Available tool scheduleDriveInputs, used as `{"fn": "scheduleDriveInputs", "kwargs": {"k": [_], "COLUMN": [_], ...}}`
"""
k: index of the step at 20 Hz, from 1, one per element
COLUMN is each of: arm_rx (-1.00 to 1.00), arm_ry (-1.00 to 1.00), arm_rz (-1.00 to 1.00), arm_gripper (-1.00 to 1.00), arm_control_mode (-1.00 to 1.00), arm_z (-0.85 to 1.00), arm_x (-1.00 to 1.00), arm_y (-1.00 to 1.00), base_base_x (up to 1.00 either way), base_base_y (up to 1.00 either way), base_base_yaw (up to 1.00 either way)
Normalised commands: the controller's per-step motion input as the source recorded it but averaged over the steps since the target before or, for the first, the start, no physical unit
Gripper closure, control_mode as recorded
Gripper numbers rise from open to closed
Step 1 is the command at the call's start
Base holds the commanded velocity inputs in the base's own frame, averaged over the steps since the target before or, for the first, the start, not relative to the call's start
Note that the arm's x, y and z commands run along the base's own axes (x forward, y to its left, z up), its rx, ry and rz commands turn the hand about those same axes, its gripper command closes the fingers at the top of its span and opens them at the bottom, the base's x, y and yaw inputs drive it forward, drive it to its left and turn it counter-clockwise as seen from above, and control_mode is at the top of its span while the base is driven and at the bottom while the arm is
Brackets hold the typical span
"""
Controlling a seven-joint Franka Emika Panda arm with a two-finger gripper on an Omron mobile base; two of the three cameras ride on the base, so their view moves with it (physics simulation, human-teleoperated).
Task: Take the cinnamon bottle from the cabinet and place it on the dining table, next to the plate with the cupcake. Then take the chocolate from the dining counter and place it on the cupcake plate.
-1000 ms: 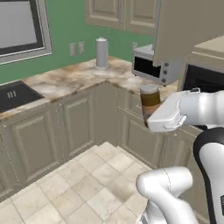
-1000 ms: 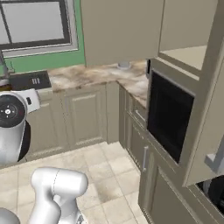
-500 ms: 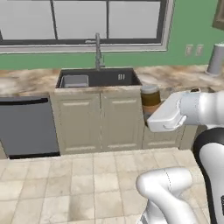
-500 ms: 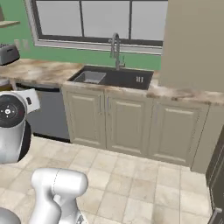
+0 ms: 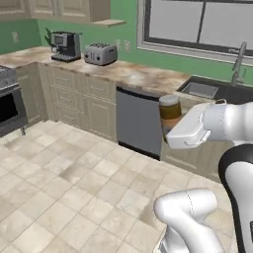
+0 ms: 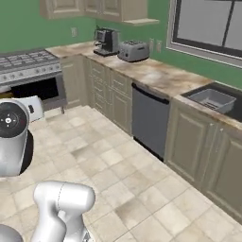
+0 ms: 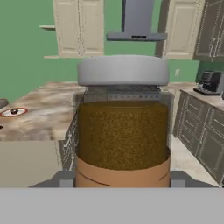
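a: one cinnamon bottle (image 7: 123, 127), upright, clamped in the gripper (image 5: 169, 132); grey cap up, brown fill, label band at base. carried in the air, clear of the floor.
b: one grip, then. how to carry it well?
a: keep the bottle plumb and the jaws closed on it while the base drives; no fast swings. judged mid-transport, not yet at the dining table.
b: next item out?
a: dishwasher (image 5: 138, 121) just behind the bottle in the left base view; sink (image 5: 213, 90) beside it.
b: further?
a: toaster (image 5: 100, 53), coffee machine (image 5: 66, 45) on the far counter; stove (image 6: 29, 62) beyond. a small plate (image 7: 14, 112) on a counter in the hand view, contents too small to tell.
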Motion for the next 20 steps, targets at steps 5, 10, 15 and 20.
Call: {"fn": "scheduleDriveInputs", "kwargs": {"k": [5, 10, 15, 20], "arm_rx": [0.0, 0.0, 0.0, 0.0], "arm_ry": [0.0, 0.0, 0.0, 0.0], "arm_rz": [0.0, 0.0, 0.0, 0.0], "arm_gripper": [1.0, 1.0, 1.0, 1.0], "arm_control_mode": [1.0, 1.0, 1.0, 1.0], "arm_z": [0.0, 0.0, 0.0, 0.0], "arm_x": [0.0, 0.0, 0.0, 0.0], "arm_y": [0.0, 0.0, 0.0, 0.0], "base_base_x": [-0.1, -0.07, -0.02, 0.27], "base_base_y": [0.0, 0.0, -0.02, 0.0], "base_base_yaw": [1.0, 1.0, 0.95, 0.61]}}
